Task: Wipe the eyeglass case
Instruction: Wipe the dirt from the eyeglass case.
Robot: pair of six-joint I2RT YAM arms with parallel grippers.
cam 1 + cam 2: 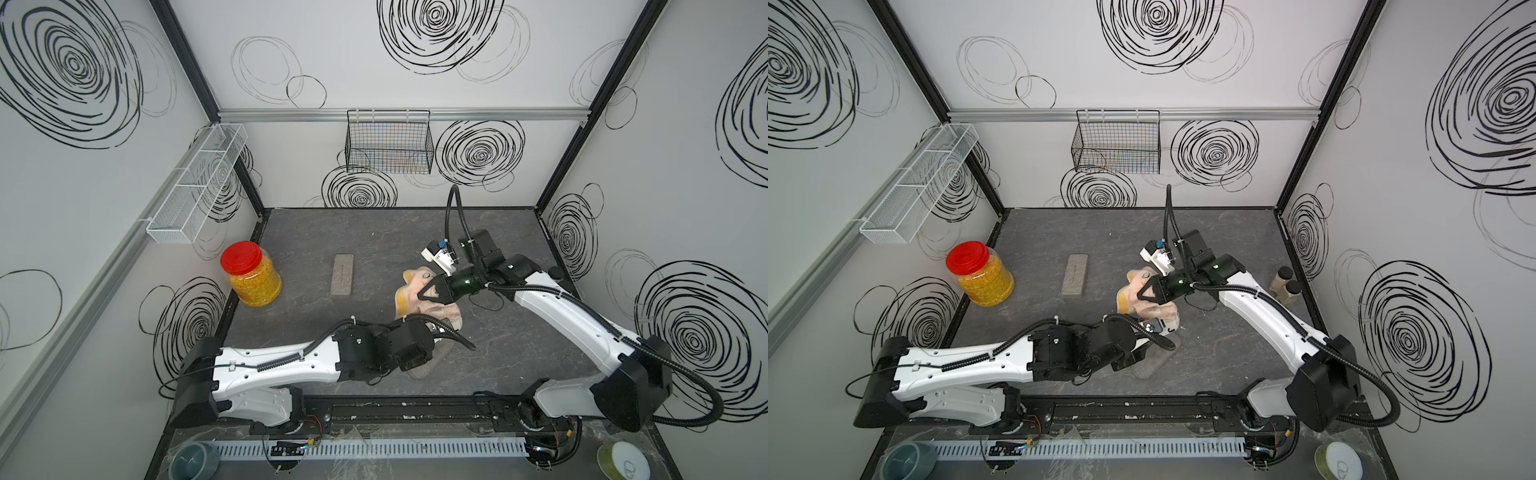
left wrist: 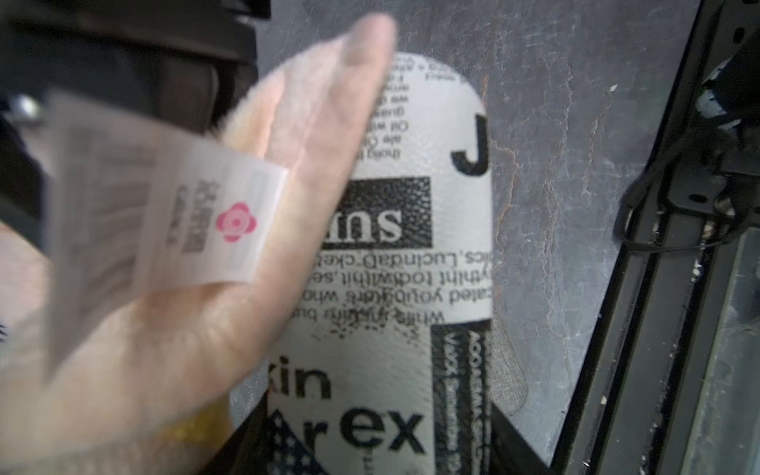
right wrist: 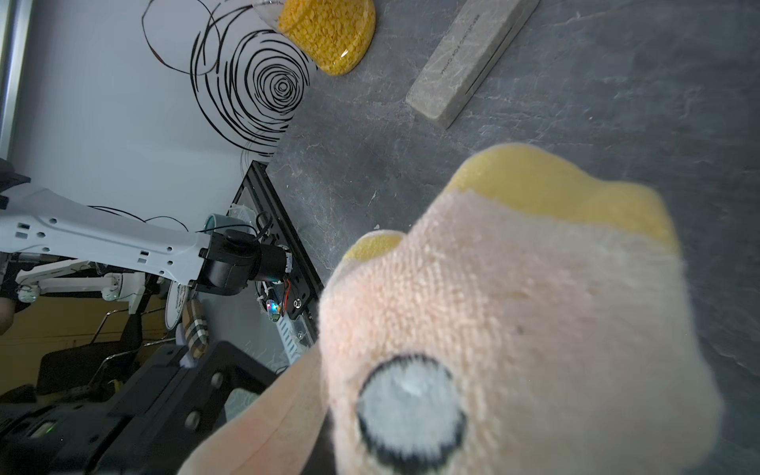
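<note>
**Case sits at 6 o'clock from the cloth-bearing right claw**

On the dark slate table [image 1: 374, 232], a peach-and-yellow plush cloth [image 1: 409, 297] hangs from the right claw [image 1: 424, 293], whose jaws are pressed together on a fold of it. The cloth's lower edge trails toward 6 o'clock and, in the left wrist view, overlaps the newsprint-patterned eyeglass case [image 1: 1156, 360]. The case is near the table's front middle, at 6 o'clock from the right claw. Its long axis runs roughly 8 to 2 o'clock. Whether it rests on the table I cannot tell. The left claw [image 2: 378, 448], hidden under its wrist from above, pinches the case across its width. Wiping probably means dragging the cloth along that axis, with the left arm only steadying the case.
</note>
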